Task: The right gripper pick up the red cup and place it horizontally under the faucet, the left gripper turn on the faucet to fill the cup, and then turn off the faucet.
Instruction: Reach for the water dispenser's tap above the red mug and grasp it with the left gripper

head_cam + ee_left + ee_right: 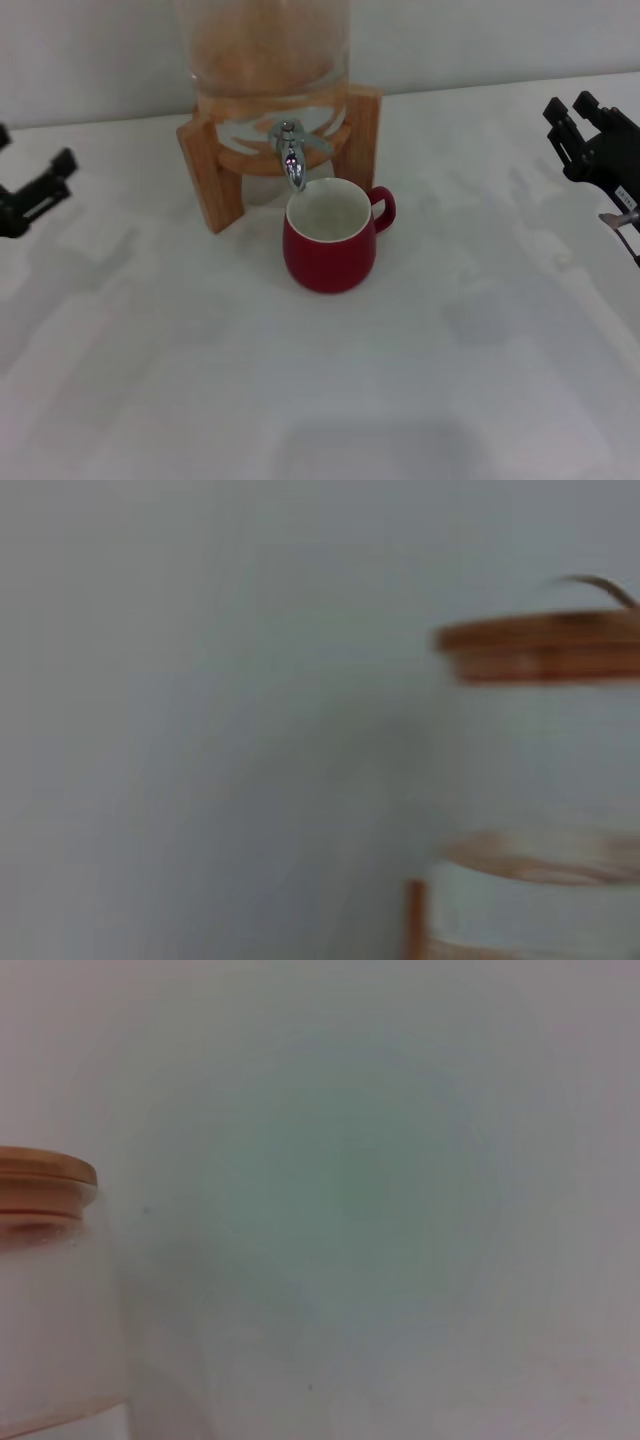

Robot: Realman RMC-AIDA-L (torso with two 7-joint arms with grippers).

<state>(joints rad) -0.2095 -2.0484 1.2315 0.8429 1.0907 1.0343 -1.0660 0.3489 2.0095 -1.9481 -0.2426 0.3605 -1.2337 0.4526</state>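
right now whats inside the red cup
The red cup stands upright under the faucet. Its cream inner wall shows; no water level can be made out, and the near rim hides the bottom.

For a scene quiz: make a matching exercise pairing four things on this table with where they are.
Things:
1. red cup
2. faucet
3. left gripper
4. right gripper

Places:
A. at the table's right edge, away from the cup
B. upright on the table, under the spout
C. at the table's left edge, holding nothing
D. on the glass dispenser, in the wooden stand

Pairs: 1-B, 2-D, 3-C, 4-A
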